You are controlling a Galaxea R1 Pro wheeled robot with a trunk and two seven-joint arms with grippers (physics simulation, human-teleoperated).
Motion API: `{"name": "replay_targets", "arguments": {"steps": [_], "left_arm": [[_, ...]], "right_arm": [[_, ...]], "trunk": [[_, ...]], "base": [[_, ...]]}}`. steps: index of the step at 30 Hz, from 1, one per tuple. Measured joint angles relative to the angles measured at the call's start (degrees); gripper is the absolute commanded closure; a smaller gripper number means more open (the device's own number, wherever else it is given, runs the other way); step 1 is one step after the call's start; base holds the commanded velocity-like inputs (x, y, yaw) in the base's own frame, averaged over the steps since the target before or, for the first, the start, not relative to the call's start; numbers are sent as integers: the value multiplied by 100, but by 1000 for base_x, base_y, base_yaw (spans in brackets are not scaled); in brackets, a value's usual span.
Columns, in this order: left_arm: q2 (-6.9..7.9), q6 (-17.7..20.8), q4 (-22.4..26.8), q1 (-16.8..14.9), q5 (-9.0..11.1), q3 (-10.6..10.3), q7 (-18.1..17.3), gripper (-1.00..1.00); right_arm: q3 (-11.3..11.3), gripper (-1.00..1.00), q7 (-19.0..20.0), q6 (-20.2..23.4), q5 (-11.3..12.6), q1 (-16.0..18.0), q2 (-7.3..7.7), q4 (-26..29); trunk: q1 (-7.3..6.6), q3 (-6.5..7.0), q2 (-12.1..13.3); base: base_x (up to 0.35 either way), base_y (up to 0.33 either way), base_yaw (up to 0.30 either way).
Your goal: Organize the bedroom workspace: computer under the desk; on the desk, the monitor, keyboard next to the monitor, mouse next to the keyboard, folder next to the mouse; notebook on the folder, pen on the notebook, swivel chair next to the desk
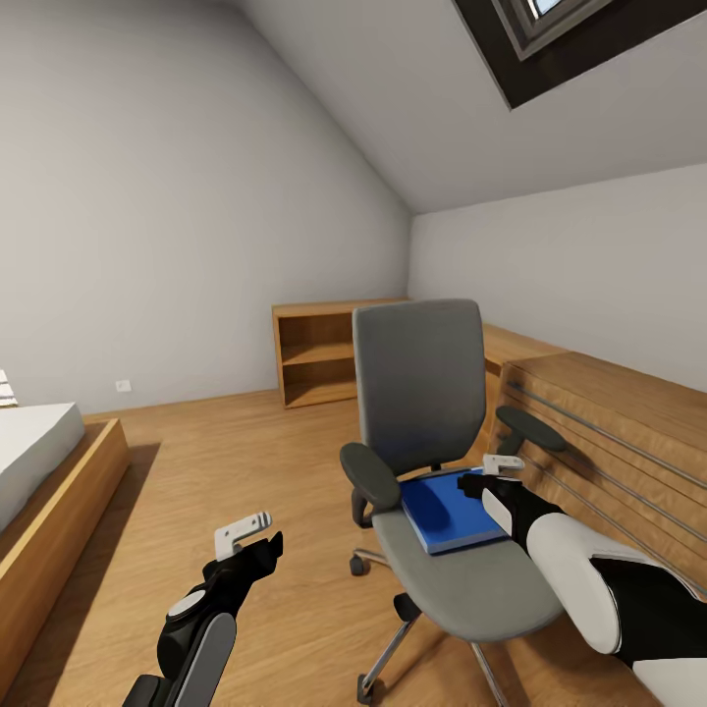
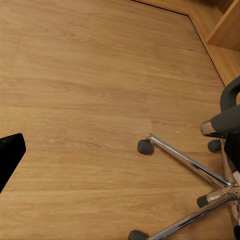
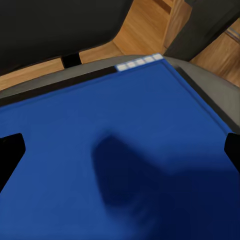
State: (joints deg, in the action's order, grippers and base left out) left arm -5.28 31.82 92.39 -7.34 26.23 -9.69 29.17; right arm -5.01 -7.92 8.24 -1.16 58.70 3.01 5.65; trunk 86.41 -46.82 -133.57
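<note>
The swivel chair [image 1: 417,383], grey with black armrests, stands in the middle of the bedroom floor, turned toward me. A bright-blue folder [image 1: 442,516] lies flat on its seat. My right gripper [image 1: 486,481] hovers just above the folder's rear right part, open and holding nothing. In the right wrist view the folder [image 3: 75,125] spreads wide and close under the open right gripper [image 3: 120,150], whose shadow falls on the blue cover. My left gripper [image 1: 245,545] hangs open over bare floor left of the chair. The left wrist view looks down on the chair's chrome base [image 2: 190,162] and casters.
Low light-wood shelving [image 1: 314,358] stands against the far wall behind the chair. A slatted wooden unit [image 1: 609,412] runs along the right wall, close to the chair's armrest. A low bed [image 1: 39,471] sits at the left, with open wood floor [image 1: 245,452] between it and the chair.
</note>
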Motion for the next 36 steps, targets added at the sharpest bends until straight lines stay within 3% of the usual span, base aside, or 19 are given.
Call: {"name": "replay_targets", "arguments": {"steps": [36], "left_arm": [[-9,0,0,0,6,6,-3,-100]], "right_arm": [[0,-100,0,88,5,0,0,13]], "trunk": [[0,-113,0]], "base": [[0,0,0]]}}
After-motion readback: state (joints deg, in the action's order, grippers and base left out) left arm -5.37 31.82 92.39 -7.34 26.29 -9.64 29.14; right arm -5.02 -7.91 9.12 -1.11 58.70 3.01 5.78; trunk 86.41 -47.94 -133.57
